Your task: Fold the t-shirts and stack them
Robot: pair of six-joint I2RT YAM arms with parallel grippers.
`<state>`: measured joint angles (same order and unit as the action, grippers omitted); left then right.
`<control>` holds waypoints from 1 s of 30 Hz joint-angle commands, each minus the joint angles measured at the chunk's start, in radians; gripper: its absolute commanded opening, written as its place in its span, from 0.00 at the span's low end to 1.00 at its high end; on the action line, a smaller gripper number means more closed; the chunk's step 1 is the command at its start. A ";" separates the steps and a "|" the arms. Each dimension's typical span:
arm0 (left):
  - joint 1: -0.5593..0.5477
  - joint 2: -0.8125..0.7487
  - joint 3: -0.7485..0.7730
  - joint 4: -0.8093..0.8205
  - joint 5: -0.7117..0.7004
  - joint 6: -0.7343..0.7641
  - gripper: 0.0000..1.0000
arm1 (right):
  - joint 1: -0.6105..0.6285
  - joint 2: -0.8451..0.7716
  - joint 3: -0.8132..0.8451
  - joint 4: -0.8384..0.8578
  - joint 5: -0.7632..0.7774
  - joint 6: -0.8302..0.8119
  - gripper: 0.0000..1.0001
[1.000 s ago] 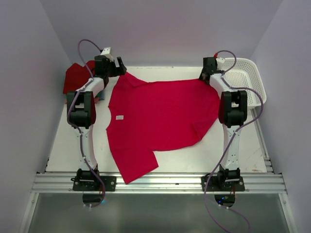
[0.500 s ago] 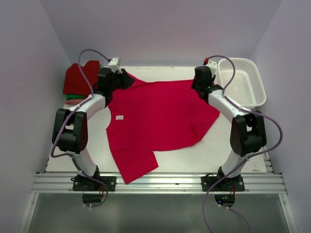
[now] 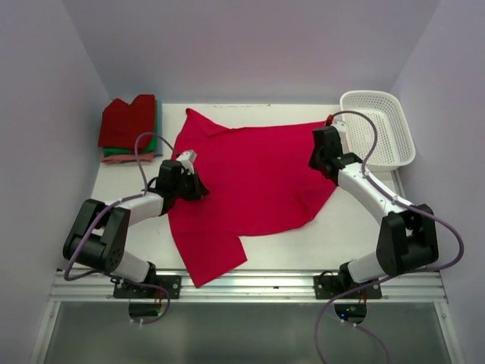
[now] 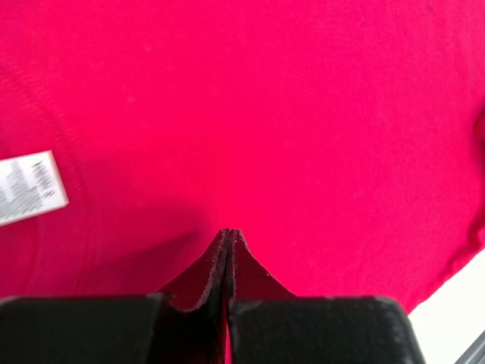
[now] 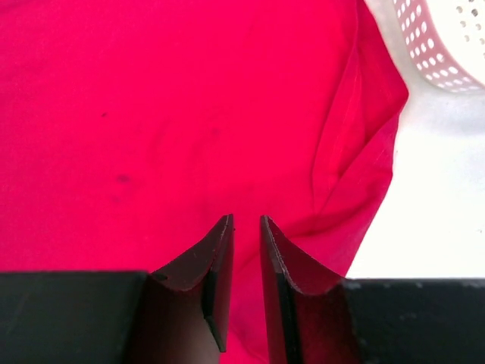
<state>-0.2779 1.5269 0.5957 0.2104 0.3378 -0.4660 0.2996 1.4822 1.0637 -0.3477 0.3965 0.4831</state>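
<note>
**Both claws over the crimson t-shirt**

We see the crimson t-shirt (image 3: 250, 174) spread across the desk (image 3: 341, 235). Our left claw (image 4: 229, 233) is pressed together at the shirt's left edge, near its white label (image 4: 30, 186); whether cloth is caught, we cannot tell. Our right claw (image 5: 246, 221) stands narrowly parted over the shirt's right side. The folded t-shirts (image 3: 129, 125) lie beyond its far left corner, and the basket (image 3: 405, 144) beyond its far right.

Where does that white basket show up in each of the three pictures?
Top external: white basket in the upper right, just beyond the shirt's right edge.
Left wrist: not in it.
Right wrist: only its corner, at the top right.
Shared landmark: the crimson t-shirt, which shows in all three views.
</note>
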 commanded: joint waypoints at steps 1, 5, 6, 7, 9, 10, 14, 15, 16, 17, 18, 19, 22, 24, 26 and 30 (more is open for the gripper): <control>-0.004 -0.094 -0.036 -0.052 -0.097 -0.023 0.00 | 0.009 -0.049 -0.034 -0.025 -0.050 0.026 0.25; -0.004 -0.106 -0.062 -0.130 -0.216 -0.026 0.00 | 0.015 -0.019 -0.045 -0.039 -0.096 0.034 0.24; -0.004 -0.103 -0.065 -0.161 -0.238 -0.026 0.00 | 0.016 -0.002 -0.041 -0.053 -0.103 0.040 0.25; -0.004 -0.094 -0.065 -0.180 -0.279 -0.028 0.00 | 0.025 0.025 -0.033 -0.065 -0.125 0.043 0.25; -0.004 -0.086 -0.073 -0.207 -0.312 -0.033 0.00 | 0.039 0.058 -0.031 -0.071 -0.140 0.052 0.26; -0.004 -0.080 -0.076 -0.207 -0.330 -0.034 0.00 | 0.048 0.087 -0.030 -0.071 -0.149 0.052 0.26; -0.003 -0.103 -0.068 -0.298 -0.404 -0.057 0.00 | 0.116 0.150 -0.021 -0.057 -0.163 0.055 0.27; -0.003 -0.112 -0.060 -0.328 -0.417 -0.071 0.00 | 0.128 0.164 -0.018 -0.056 -0.165 0.055 0.27; -0.003 -0.132 -0.056 -0.339 -0.434 -0.075 0.00 | 0.137 0.176 -0.004 -0.054 -0.177 0.055 0.27; -0.001 -0.139 -0.051 -0.353 -0.475 -0.079 0.00 | 0.150 0.197 0.002 -0.057 -0.183 0.057 0.27; -0.001 -0.145 -0.031 -0.391 -0.494 -0.077 0.00 | 0.156 0.205 0.008 -0.059 -0.186 0.060 0.28; -0.001 -0.146 -0.022 -0.408 -0.508 -0.074 0.00 | 0.162 0.210 0.018 -0.060 -0.188 0.061 0.28; 0.000 -0.165 -0.002 -0.448 -0.539 -0.069 0.00 | 0.190 0.224 0.028 -0.073 -0.180 0.061 0.27; 0.000 -0.175 0.003 -0.453 -0.507 -0.071 0.00 | 0.205 0.228 0.028 -0.085 -0.176 0.064 0.27; 0.000 -0.186 0.006 -0.454 -0.490 -0.076 0.00 | 0.220 0.227 0.027 -0.120 -0.153 0.065 0.27; 0.000 -0.208 0.012 -0.480 -0.485 -0.066 0.00 | 0.243 0.199 0.019 -0.253 -0.062 0.086 0.27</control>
<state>-0.2832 1.3521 0.5789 -0.2028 -0.1204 -0.5388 0.5270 1.7123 1.0618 -0.4721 0.2481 0.5404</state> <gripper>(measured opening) 0.004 0.268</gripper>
